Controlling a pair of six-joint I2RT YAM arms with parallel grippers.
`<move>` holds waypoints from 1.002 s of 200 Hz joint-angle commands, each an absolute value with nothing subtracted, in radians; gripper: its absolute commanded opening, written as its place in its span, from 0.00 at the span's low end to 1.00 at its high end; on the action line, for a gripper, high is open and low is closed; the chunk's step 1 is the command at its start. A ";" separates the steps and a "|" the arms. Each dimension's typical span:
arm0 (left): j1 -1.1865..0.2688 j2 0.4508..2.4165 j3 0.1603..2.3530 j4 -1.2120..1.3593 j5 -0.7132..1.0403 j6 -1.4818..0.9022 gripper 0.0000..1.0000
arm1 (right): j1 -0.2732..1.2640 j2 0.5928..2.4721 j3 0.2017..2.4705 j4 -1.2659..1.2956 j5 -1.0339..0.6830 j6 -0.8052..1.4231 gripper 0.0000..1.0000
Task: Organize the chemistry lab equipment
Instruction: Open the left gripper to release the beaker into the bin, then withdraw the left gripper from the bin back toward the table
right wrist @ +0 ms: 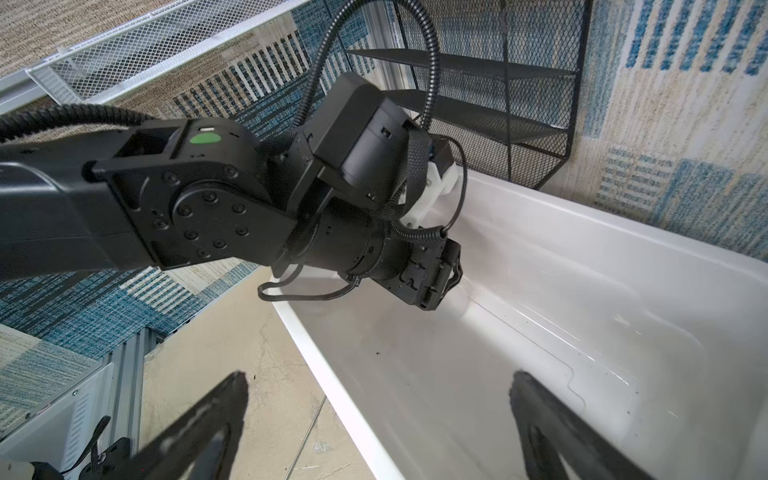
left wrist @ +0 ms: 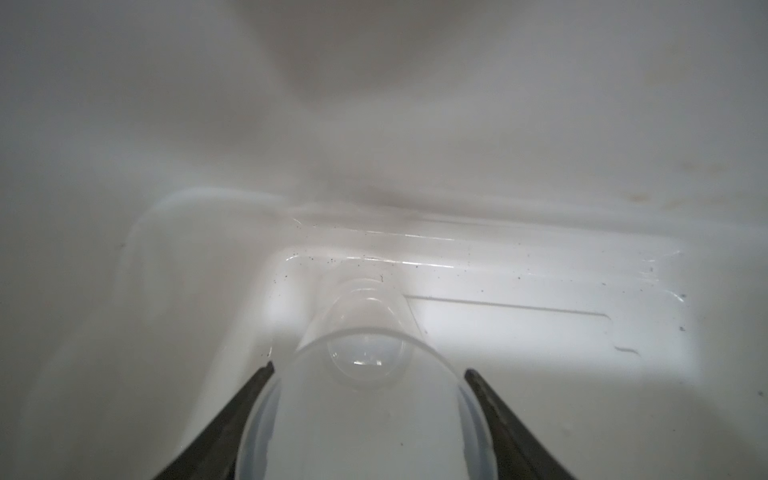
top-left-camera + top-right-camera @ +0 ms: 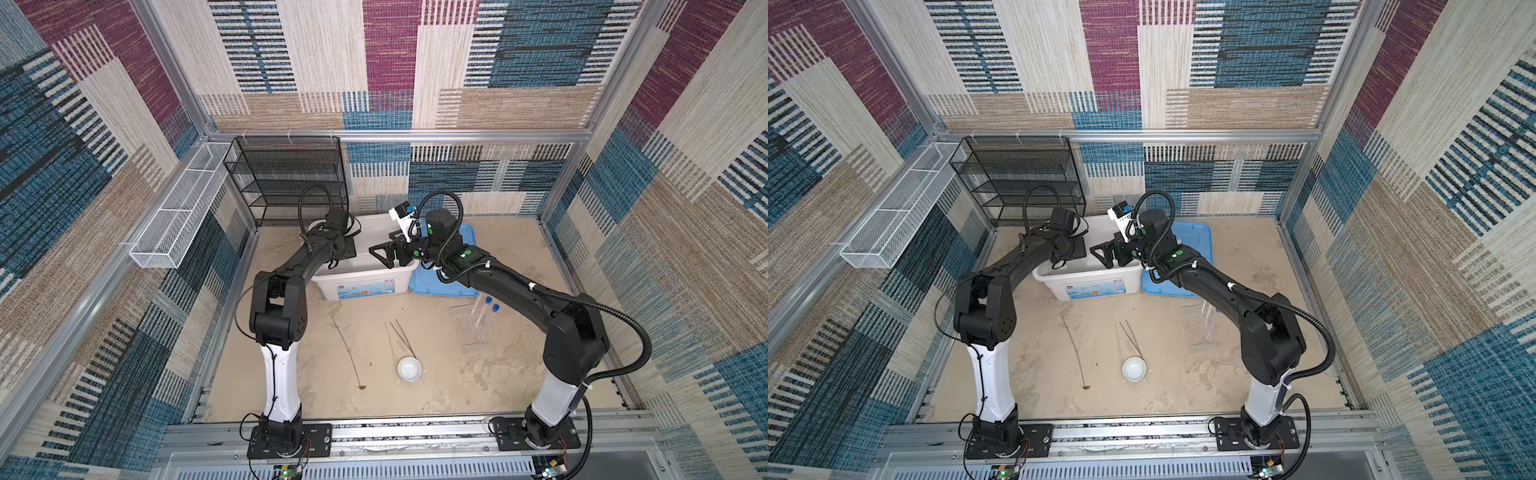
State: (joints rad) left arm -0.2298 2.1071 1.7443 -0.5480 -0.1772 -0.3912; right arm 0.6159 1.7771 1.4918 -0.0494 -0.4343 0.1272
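Observation:
My left gripper (image 2: pixel 368 369) reaches down inside the white box (image 3: pixel 365 286), its fingers lying against the sides of a clear glass beaker (image 2: pixel 365 415) near the box floor. My right gripper (image 3: pixel 380 253) hangs open and empty over the box's front right rim. On the sandy table lie two blue-capped test tubes (image 3: pixel 484 309), metal tweezers (image 3: pixel 401 338), a small white dish (image 3: pixel 409 369) and a long thin brown-tipped rod (image 3: pixel 347 349). In both top views the left wrist hides the beaker.
The light-blue lid (image 3: pixel 467 237) lies flat to the right of the box. A black mesh shelf (image 3: pixel 286 178) stands behind the box against the back wall. A white mesh basket (image 3: pixel 178 216) hangs on the left wall.

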 commanded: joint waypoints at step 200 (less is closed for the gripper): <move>-0.233 1.987 1.781 -0.563 -0.157 -0.405 0.99 | 0.626 1.762 1.464 -0.018 -0.387 0.133 1.00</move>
State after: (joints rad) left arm -0.2302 2.0209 1.7763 -0.5518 -0.1539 -0.3946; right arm 0.6224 1.7809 1.4731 -0.0494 -0.4080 0.1303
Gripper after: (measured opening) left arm 0.990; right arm 0.996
